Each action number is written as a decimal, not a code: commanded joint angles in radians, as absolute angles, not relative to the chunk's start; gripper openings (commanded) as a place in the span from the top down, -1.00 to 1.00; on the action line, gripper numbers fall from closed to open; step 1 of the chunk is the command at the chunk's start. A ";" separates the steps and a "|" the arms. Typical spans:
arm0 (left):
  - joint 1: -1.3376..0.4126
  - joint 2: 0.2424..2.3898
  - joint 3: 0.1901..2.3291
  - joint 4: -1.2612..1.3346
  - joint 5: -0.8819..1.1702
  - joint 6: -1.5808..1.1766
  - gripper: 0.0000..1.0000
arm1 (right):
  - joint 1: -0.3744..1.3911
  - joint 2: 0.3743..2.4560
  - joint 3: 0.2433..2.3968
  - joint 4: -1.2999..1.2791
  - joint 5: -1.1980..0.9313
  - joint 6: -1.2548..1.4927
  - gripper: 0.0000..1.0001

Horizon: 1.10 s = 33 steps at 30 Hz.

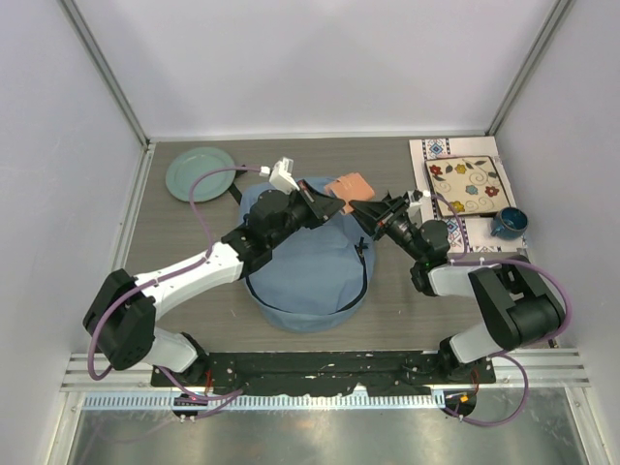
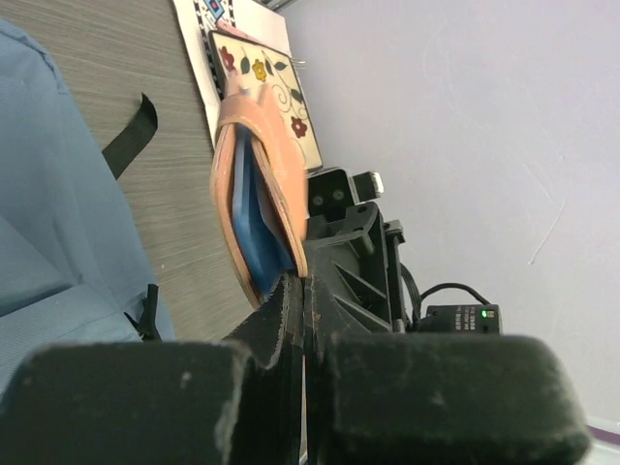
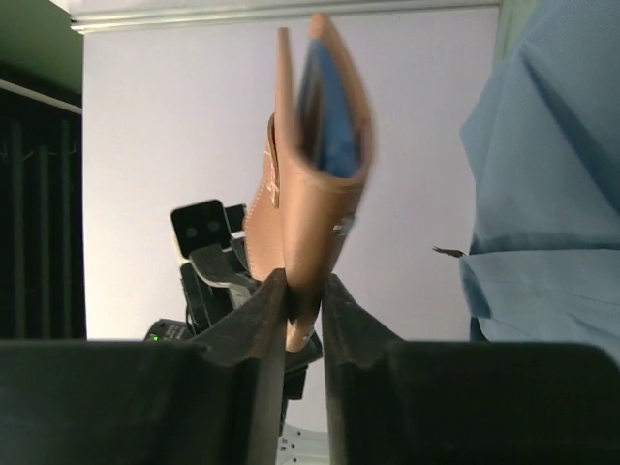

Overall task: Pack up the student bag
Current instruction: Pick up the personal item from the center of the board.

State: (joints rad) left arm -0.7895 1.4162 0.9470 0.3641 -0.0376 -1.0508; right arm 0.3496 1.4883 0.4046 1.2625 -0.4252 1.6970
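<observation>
Fingers of right gripper (image 3: 303,291) clamped tan wallet (image 3: 320,145); left gripper (image 2: 295,291) closed at its edge. Step: wallet held over student bag (image 1: 310,276); next likely needed bag's opening found.

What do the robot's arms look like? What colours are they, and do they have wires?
The left arm and right arm are built from white tube-like links joined by chunky black joints. A looping purple cable runs along each one. The left end effector and right end effector are black, each with two flat fingers. A small white block sits on the left wrist.
</observation>
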 commanded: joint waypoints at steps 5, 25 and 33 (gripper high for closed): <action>-0.793 1.385 0.950 0.419 -0.003 -1.043 1.00 | 0.357 1.470 0.426 1.356 -0.405 1.692 0.98; -0.788 1.341 1.022 0.149 -0.078 -0.855 -0.90 | 0.356 1.126 0.486 0.747 -0.362 1.321 0.99; -0.759 1.333 1.039 0.084 -0.055 -0.824 -0.99 | 0.356 1.085 0.494 0.718 -0.423 1.287 0.98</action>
